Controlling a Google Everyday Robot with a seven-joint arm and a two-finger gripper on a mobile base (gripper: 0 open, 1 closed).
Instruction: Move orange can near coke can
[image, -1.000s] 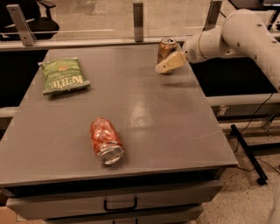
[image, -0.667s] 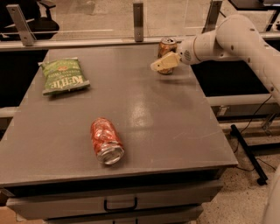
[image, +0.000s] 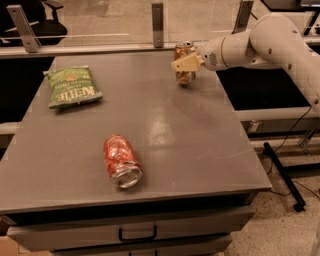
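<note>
The orange can (image: 184, 75) stands upright near the table's far right edge, dull tan-orange with a silver top. My gripper (image: 187, 63) reaches in from the right on the white arm (image: 270, 37) and is at the can, its cream tip lying across the can's front at mid height. The coke can (image: 121, 160), bright red-orange with white markings, lies on its side at the near middle of the table with its silver end facing the front. The two cans are far apart.
A green chip bag (image: 71, 87) lies flat at the far left of the grey table (image: 200, 145). A rail with metal posts (image: 158, 17) runs behind the table's back edge. A drawer handle (image: 137, 233) shows below the front edge.
My gripper has moved left and slightly up, from beside the orange can's lower right onto its front. The orange can looks shifted a little to the left. The coke can and bag have not moved.
</note>
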